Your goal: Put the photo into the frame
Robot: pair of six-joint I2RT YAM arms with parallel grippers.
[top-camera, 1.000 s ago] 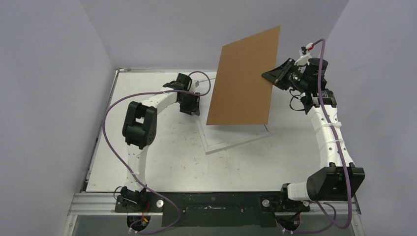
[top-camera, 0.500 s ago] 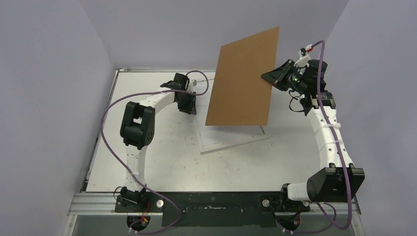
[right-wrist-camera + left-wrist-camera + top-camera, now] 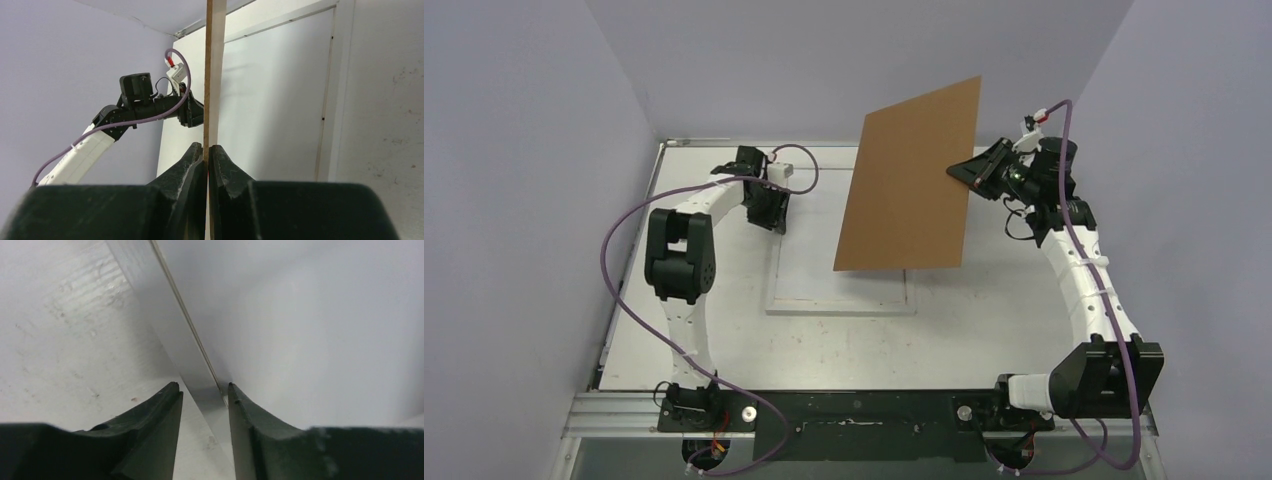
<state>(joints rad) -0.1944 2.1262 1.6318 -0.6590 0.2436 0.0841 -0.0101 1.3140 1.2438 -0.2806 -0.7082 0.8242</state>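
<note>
Frame (image 3: 844, 308) lying flat on table (image 3: 724, 350), long axis running front-back

The counter (image 3: 724, 350) was white and flat. It had lots of little grey marks and scratches on it, most of them toward the near edge. A thin metal strip (image 3: 612, 340) ran along its left edge. One thing lay on it: the frame (image 3: 844, 306), big and white with thin sides. It lay flat, about midway between the counter's left and right edges, close to its far edge. Its sides ran almost straight with the counter's edges. Its far right part was hidden.
</note>
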